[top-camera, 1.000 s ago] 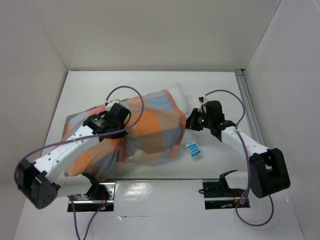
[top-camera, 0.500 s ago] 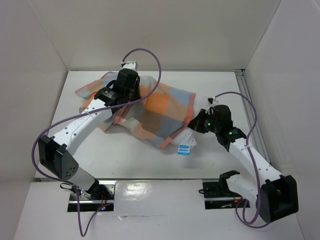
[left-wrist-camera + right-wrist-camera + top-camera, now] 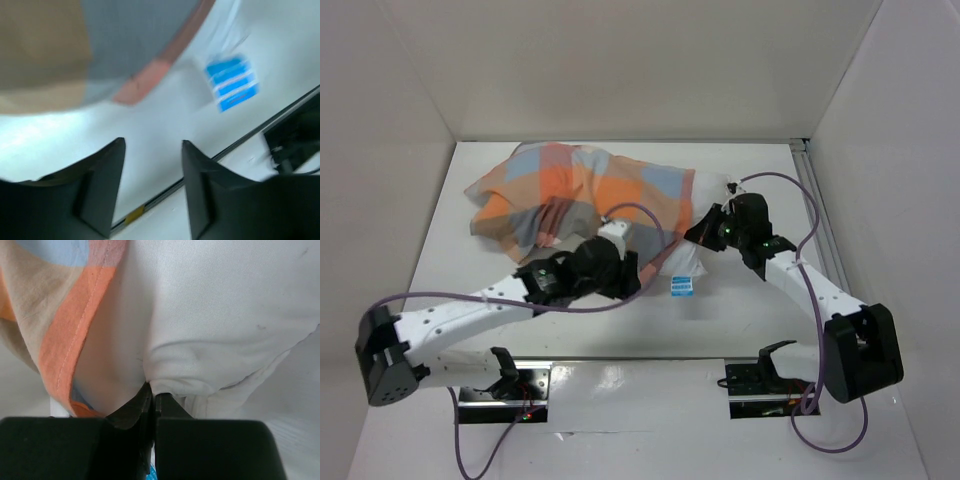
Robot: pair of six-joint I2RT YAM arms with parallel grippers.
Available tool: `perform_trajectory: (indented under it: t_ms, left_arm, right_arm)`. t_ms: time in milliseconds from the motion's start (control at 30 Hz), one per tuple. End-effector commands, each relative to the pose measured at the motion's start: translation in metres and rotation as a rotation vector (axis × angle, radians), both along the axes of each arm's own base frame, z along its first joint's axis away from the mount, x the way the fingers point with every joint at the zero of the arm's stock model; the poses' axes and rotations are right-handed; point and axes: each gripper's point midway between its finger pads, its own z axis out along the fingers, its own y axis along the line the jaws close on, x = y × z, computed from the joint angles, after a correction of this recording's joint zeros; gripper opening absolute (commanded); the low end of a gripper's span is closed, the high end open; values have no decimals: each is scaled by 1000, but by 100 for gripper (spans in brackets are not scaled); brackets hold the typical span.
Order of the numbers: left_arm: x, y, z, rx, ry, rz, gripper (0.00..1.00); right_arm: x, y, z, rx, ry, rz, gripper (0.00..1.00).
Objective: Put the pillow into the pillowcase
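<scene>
The checked pillowcase (image 3: 580,190) lies bunched over the white pillow (image 3: 686,262), which shows only at its right end with its blue label (image 3: 682,287). My left gripper (image 3: 632,278) hovers open and empty by the pillowcase's near hem. In the left wrist view its fingertips (image 3: 119,150) stand apart over bare table, with the pillowcase (image 3: 100,45) and the label (image 3: 232,82) ahead. My right gripper (image 3: 705,232) is shut on the pillow's right edge. The right wrist view shows its jaws (image 3: 152,392) pinching a fold of the pillow (image 3: 215,315) beside the pillowcase hem (image 3: 60,340).
White walls enclose the table on three sides. A metal rail (image 3: 818,225) runs along the right edge. Another rail (image 3: 280,115) marks the near edge, with the arm bases (image 3: 500,385) in front of it. Purple cables (image 3: 640,225) loop over the arms.
My left gripper let go of the pillowcase at the far side, opened, and swung back to the near hem. The pillowcase now lies farther back and left. The right gripper kept its pinch.
</scene>
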Motion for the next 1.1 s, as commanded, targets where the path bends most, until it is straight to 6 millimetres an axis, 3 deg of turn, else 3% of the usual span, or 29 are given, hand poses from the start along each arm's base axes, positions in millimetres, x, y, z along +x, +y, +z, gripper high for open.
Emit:
perform_trajectory:
  t_ms: [0,67,133,333,400,500,533,667,833,1067]
  left_arm:
    - [-6,-16,-46,15,49,45,64]
    - [-2,-13,-67,40,36,56,68]
    - [3,-25,-66,-23,-19,42,71]
    - [11,-22,-111,14,45,132,77]
    - [14,-42,-102,-66,44,100,77]
    - [18,-52,-109,-113,66,130,78]
    - [24,-47,-121,-89,79,162,78]
    - [44,-41,-121,-92,46,238,74]
    - [63,-37,-138,-49,45,298,73]
    - [82,-29,-141,-64,-4,381,67]
  right_arm:
    - [25,10,48,45,-149,18,0]
    - [29,5,52,52,-157,8,0]
    - [29,8,54,60,-155,25,0]
    - [35,7,64,68,-173,24,0]
    - [35,7,64,68,-173,24,0]
    - [36,7,67,68,-173,24,0]
    - [37,7,71,62,-191,29,0]
    - [37,5,74,57,-189,20,0]
    - [34,4,77,49,-191,23,0]
    - [34,4,77,49,-191,23,0]
